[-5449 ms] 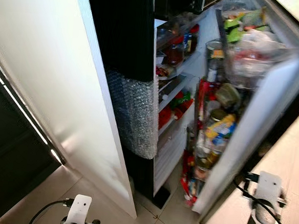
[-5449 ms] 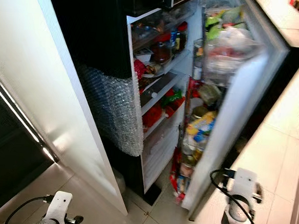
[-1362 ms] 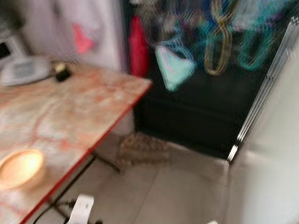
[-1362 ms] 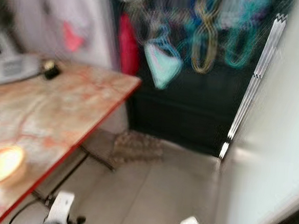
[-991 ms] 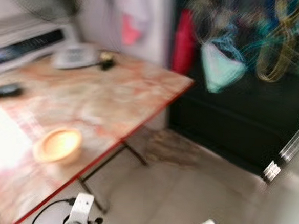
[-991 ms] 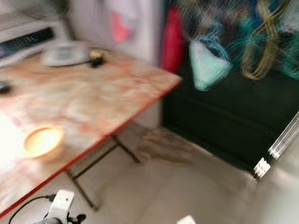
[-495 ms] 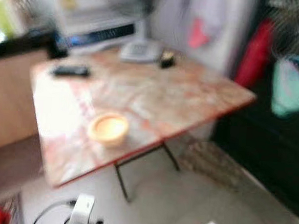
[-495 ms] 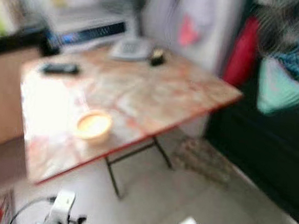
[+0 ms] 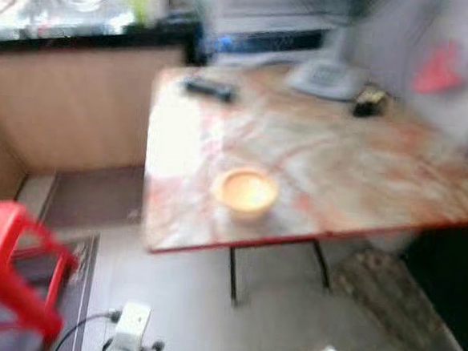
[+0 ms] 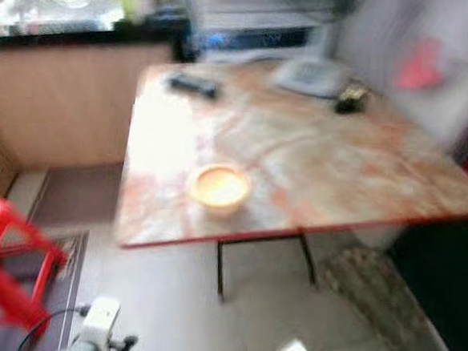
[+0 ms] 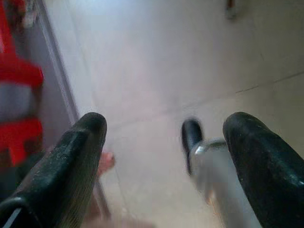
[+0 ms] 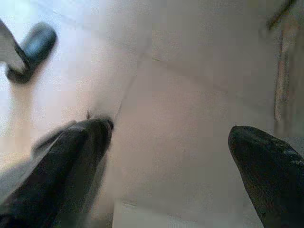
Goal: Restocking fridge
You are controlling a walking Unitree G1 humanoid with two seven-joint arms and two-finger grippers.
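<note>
Fridge out of your frame now: 5.4 s ago head camera faced it, door open, shelves packed; view has since swung left, camera turn, not things moving. Before you: marble-pattern table, small orange bowl near its front edge, remote and phone at far side, red stool to left. Blurred, so likely mid-turn. Left gripper and right gripper hang over floor tiles, fingers spread, nothing held. Judgement: you're off to fetch stock; which item, can't tell.
</note>
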